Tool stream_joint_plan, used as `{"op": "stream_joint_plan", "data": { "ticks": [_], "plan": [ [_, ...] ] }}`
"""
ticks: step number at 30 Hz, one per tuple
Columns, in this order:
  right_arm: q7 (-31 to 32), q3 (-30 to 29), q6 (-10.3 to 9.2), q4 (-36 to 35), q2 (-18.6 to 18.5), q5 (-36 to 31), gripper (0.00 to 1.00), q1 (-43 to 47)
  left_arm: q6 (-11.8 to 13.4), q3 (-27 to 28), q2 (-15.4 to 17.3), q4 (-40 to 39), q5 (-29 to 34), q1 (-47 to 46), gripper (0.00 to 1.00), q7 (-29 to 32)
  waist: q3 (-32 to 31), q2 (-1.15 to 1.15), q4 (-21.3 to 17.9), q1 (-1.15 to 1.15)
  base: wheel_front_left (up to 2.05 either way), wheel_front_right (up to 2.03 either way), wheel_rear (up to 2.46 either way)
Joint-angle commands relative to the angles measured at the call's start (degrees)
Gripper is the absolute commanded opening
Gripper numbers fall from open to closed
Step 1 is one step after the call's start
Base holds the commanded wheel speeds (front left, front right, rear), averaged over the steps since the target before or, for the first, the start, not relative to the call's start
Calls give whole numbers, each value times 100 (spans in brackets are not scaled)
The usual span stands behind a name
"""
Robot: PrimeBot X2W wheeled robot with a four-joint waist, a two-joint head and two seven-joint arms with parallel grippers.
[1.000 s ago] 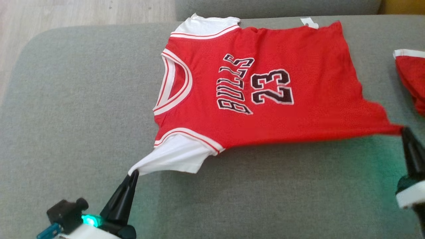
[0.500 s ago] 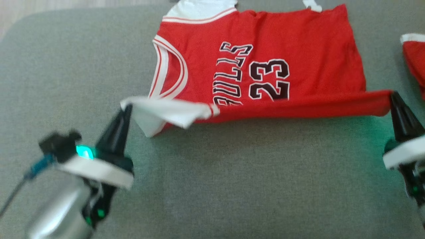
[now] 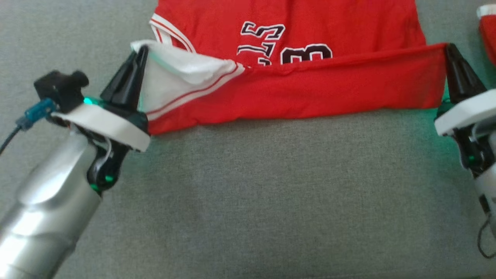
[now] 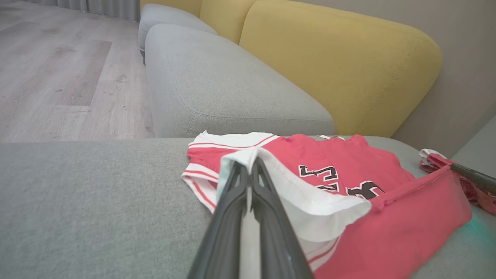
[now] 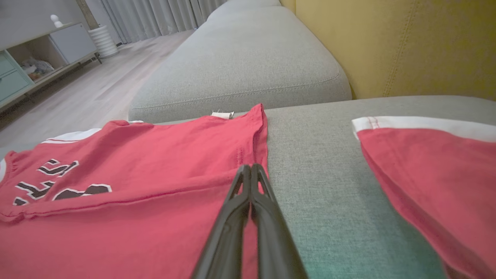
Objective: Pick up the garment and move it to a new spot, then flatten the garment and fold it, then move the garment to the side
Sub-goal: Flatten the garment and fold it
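Observation:
The garment point(image 3: 294, 35) is a red basketball jersey with white sleeves and black lettering, spread on the grey sofa seat point(image 3: 248, 201). Its near edge is lifted and drawn taut between my two grippers, folding back over the lettering. My left gripper point(image 3: 142, 48) is shut on the white sleeve point(image 3: 174, 77). In the left wrist view that gripper point(image 4: 248, 164) pinches the sleeve's hem point(image 4: 310, 201). My right gripper point(image 3: 449, 47) is shut on the red bottom corner, and in the right wrist view its tips point(image 5: 250, 167) pinch the hem of the garment point(image 5: 135, 162).
A second red and white garment point(image 3: 489, 35) lies at the right edge of the seat point(image 5: 426, 162). Yellow back cushions point(image 4: 329, 66) stand behind, and another grey seat point(image 5: 248, 66) adjoins. Wooden floor point(image 4: 58, 77) lies beyond the sofa.
Both grippers have carried the garment's near edge away from me, over the lettering. The head camera has tilted, so the jersey's top has left the picture.

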Motion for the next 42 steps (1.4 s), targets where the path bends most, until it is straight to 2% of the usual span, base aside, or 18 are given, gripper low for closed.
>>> {"op": "stream_joint_plan", "data": {
  "ticks": [1,2,3,4,10,15,20,24,29,32,33,34,36,42],
  "plan": [
    [-125,181,39,36,-27,70,0,-138,-33,155,225,-10,-33,-361,0,-132,88,0,-29,-2,0,0,0],
    [-155,240,39,130,-3,106,0,-198,-33,148,187,28,-126,-406,25,-173,100,0,-27,-2,0,0,0],
    [-193,290,39,215,16,138,55,-251,-33,138,156,55,-231,-438,100,-206,107,0,-21,-2,0,0,0],
    [-241,319,39,296,33,174,100,-295,-33,112,150,71,-298,-464,100,-238,106,0,-16,-2,0,0,0],
    [-480,291,39,528,167,349,100,-323,-18,242,276,282,-400,-288,100,-423,-58,0,0,-2,0,0,0],
    [-534,107,39,323,295,368,100,-65,258,433,260,169,-147,390,100,-506,-253,0,-1,-2,0,0,0],
    [-537,-169,39,9,449,205,100,360,507,477,39,77,8,1054,100,-515,-351,0,-11,-2,0,0,0],
    [-538,-261,39,-75,525,148,100,536,588,340,-117,268,53,1238,100,-461,-368,0,-57,-2,0,0,0],
    [-538,-301,39,-144,572,115,100,564,677,145,-155,711,156,1172,100,-185,-312,0,-154,-2,0,0,0],
    [-538,-301,39,-154,588,100,100,550,604,-40,-123,832,251,1150,100,25,-294,0,-190,-2,0,0,0],
    [-538,-304,39,-154,590,95,100,549,569,-95,-114,847,278,1151,83,73,-293,0,-195,-2,0,0,0],
    [-538,-307,39,-148,591,89,100,550,544,-126,-111,853,286,1156,47,100,-296,0,-196,-2,0,0,0],
    [-539,-279,39,-97,595,64,100,556,517,-159,-105,853,301,1156,0,110,-309,0,-186,-2,0,0,0],
    [-539,-26,39,361,599,173,100,522,431,-208,-46,749,365,1115,0,27,-381,0,-76,-2,0,0,0]
  ]
}}
